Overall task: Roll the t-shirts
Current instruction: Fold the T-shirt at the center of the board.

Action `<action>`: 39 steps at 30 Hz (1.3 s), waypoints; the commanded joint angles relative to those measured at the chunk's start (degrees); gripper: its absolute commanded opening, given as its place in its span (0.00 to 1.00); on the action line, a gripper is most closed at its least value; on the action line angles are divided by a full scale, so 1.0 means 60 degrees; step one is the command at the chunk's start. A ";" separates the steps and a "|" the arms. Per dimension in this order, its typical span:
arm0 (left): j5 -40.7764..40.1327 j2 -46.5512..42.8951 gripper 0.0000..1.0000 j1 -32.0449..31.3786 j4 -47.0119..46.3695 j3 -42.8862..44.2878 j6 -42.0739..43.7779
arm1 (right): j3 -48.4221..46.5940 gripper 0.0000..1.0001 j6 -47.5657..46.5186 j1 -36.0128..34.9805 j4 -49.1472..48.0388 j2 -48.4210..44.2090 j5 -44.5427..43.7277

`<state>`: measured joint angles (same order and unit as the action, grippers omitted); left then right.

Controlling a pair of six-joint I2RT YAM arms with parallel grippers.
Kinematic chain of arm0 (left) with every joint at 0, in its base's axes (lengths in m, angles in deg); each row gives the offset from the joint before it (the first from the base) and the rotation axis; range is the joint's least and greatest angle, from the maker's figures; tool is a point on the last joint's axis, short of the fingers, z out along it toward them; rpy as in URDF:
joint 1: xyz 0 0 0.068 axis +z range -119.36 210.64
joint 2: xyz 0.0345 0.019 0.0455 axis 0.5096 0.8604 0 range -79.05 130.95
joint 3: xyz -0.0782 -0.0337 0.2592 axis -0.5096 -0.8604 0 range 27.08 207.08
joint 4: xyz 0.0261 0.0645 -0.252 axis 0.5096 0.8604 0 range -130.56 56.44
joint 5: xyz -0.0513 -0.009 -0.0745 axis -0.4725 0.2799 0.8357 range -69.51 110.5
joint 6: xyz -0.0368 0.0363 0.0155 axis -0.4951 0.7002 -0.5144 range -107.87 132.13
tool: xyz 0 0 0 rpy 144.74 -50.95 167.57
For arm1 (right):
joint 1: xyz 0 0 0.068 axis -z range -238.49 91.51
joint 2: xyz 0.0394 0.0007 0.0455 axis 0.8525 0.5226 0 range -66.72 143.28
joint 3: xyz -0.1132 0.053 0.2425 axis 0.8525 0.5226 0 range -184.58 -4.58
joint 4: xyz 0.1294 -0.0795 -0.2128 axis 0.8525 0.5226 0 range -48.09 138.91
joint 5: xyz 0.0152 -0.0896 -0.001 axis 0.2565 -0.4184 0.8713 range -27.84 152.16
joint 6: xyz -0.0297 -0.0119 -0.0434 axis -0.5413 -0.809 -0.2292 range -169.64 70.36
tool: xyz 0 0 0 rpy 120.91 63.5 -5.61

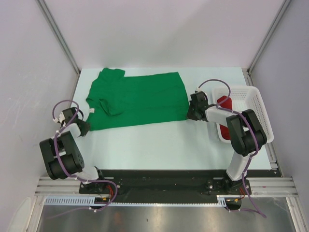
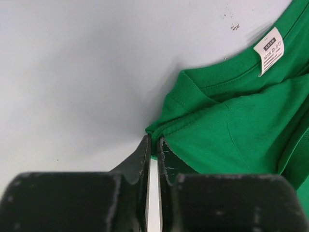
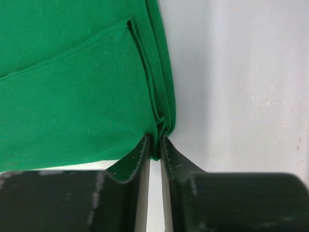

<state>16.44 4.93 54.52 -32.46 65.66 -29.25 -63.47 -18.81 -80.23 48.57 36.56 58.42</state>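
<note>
The bright green t-shirt (image 1: 137,99) lies folded lengthwise across the far half of the table, neck end to the left, with its white neck label (image 2: 269,50) showing. My left gripper (image 1: 85,126) is shut on the shirt's near left corner (image 2: 166,126). My right gripper (image 1: 191,114) is shut on the shirt's near right corner, where several cloth layers (image 3: 161,121) bunch between the fingertips. The red t-shirt (image 1: 224,105) lies rolled in the white mesh basket (image 1: 251,104) at the right.
The basket stands at the table's right edge, right behind my right arm. Grey enclosure walls and metal posts (image 1: 58,34) border the table. The black base rail (image 1: 159,181) runs along the near edge.
</note>
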 commanded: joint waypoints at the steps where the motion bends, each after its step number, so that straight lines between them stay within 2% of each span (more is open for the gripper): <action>1: -0.1037 -0.0432 0.02 0.0092 0.0114 0.0351 0.0130 | -0.0072 0.09 -0.0099 -0.0069 -0.0099 -0.0046 -0.0152; 4: -0.1375 -0.0930 0.00 0.0093 0.0188 0.0234 0.0145 | -0.0072 0.00 -0.0143 -0.0069 0.0121 -0.0207 -0.0269; 7: -0.1579 -0.1399 0.00 0.0078 0.0451 0.0190 0.0189 | -0.0072 0.00 -0.0143 -0.0069 0.0399 -0.0353 -0.0342; 15: -0.2838 -0.2483 0.00 0.0092 0.2615 -0.0088 -0.0338 | 0.0044 0.00 -0.0041 -0.0478 0.1629 -0.0836 -0.0913; 20: -0.3775 -0.3155 0.00 0.0107 0.3731 -0.0323 -0.0718 | 0.0937 0.00 0.0267 -0.0800 0.1981 -0.1803 -0.0943; 29: -0.4378 -0.4402 0.01 0.0093 0.5007 -0.1128 -0.1334 | 0.2723 0.00 0.1188 -0.1431 0.2275 -0.3384 -0.0752; 31: -0.4320 -0.4709 0.19 0.0092 0.5066 -0.1158 -0.1219 | 0.2915 0.01 0.1278 -0.1577 0.2304 -0.3605 -0.0752; 32: -0.4290 -0.4783 0.30 0.0092 0.5081 -0.1100 -0.1116 | 0.2974 0.06 0.1307 -0.1592 0.2347 -0.3794 -0.0752; 33: -0.4044 -0.4958 0.50 0.0092 0.5081 -0.0896 -0.0941 | 0.2975 0.18 0.1278 -0.1607 0.2449 -0.3927 -0.0767; 35: -0.3662 -0.5163 0.61 0.0063 0.4993 -0.0661 -0.0253 | 0.2960 0.34 0.1234 -0.1607 0.2436 -0.4278 -0.0781; 36: -0.3254 -0.5411 0.63 0.0049 0.4935 -0.0529 -0.0048 | 0.2931 0.46 0.1147 -0.1621 0.2378 -0.4599 -0.0840; 39: -0.2987 -0.5823 0.64 -0.0404 0.4700 -0.0470 0.0554 | 0.2538 0.53 0.0927 -0.1694 0.2479 -0.4967 -0.0956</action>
<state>-4.13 -26.39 54.12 -2.30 59.61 -31.64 -45.53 -12.18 -89.84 62.77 11.16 55.49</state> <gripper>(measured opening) 0.632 0.503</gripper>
